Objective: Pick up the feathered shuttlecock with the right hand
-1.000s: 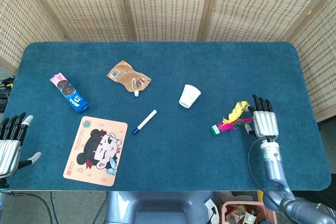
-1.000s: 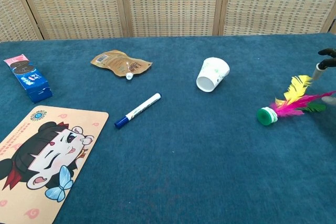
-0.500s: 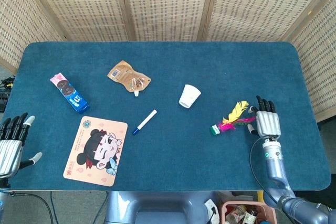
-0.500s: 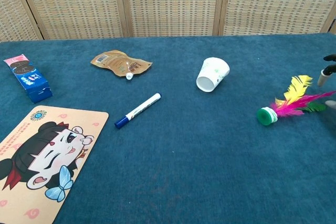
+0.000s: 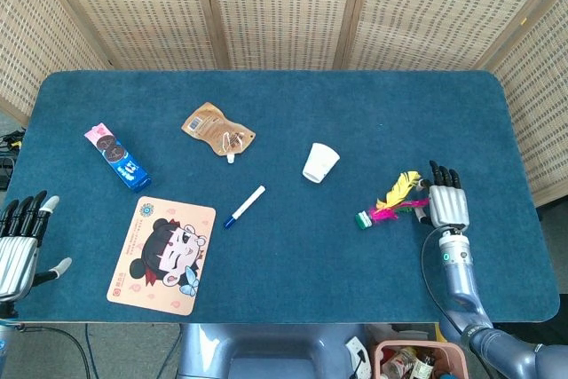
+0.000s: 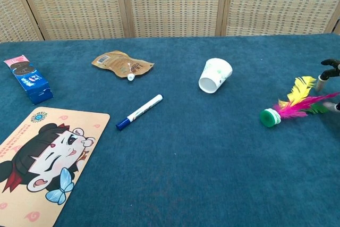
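Shifted slightly back toward the shuttlecock, the right hand (image 5: 448, 204) rests open beside the pink-and-yellow feathered shuttlecock (image 5: 389, 202) near the desk's right edge; a white paper cup (image 5: 320, 163) lies well clear.

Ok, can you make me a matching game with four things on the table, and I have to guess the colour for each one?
Things:
1. paper cup
2. snack pouch
3. base of the feathered shuttlecock
4. cap of the marker pen

Colours:
A. green
B. brown
C. blue
D. white

Right pairs: 1-D, 2-B, 3-A, 4-C.
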`<act>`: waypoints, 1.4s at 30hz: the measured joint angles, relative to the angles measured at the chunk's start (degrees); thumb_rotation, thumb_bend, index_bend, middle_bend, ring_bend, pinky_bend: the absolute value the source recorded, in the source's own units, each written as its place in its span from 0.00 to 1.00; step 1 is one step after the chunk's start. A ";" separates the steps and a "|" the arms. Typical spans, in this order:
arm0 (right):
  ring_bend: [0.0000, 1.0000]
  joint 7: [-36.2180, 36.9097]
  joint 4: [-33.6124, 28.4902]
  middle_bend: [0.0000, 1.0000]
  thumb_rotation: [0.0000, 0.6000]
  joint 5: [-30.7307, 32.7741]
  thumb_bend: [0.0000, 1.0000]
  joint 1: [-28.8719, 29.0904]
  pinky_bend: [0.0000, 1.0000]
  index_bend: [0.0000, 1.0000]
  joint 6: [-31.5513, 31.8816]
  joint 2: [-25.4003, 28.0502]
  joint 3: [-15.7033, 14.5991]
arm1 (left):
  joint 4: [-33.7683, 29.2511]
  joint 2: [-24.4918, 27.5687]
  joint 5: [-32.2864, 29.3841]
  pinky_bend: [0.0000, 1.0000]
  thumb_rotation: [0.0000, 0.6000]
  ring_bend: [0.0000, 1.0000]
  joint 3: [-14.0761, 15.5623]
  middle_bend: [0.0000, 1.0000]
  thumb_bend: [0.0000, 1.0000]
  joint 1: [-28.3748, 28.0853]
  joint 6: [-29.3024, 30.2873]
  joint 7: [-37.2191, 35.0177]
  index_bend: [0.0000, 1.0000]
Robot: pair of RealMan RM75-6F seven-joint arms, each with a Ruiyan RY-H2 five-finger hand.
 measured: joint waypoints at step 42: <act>0.00 -1.72 -1.57 0.13 1.00 1.11 0.40 0.30 0.05 0.54 1.45 -0.24 0.31 | -0.33 0.41 0.15 0.00 1.00 0.00 0.17 0.00 0.15 -0.01 0.03 -0.43 0.00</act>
